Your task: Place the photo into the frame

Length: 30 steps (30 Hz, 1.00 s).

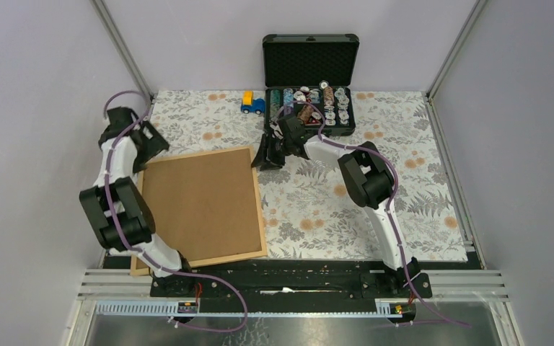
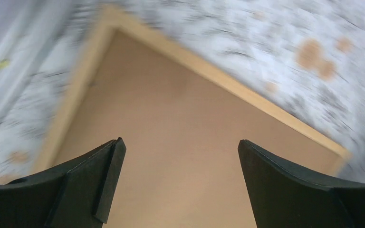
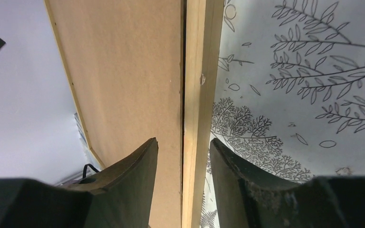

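The frame, thin light wood, lies flat on the left half of the table with a plain brown backing sheet filling it. The photo is hidden. My left gripper hovers at the frame's far left corner, open wide; in its wrist view the gripper has only the backing sheet between its fingers, and the frame runs beyond. My right gripper is at the far right corner. In its wrist view this gripper straddles the frame's rail, with gaps on both sides.
An open black case of poker chips stands at the back centre. A blue and yellow toy car sits to its left. A floral cloth covers the table. Enclosure walls close in left, right and behind.
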Each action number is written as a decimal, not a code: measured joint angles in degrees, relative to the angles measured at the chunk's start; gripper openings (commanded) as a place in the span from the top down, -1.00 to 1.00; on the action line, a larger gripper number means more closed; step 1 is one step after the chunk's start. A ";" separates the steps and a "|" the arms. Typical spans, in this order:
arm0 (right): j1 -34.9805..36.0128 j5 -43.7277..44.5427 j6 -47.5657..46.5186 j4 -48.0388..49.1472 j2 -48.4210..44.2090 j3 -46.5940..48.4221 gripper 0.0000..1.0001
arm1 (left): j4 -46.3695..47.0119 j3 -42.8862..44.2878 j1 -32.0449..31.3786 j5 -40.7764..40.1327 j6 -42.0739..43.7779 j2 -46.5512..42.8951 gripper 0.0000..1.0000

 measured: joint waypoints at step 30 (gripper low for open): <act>4.70 2.36 -5.51 -7.45 -8.26 -10.56 -0.19 | 8.04 -13.55 6.86 -14.95 -0.44 3.23 -0.97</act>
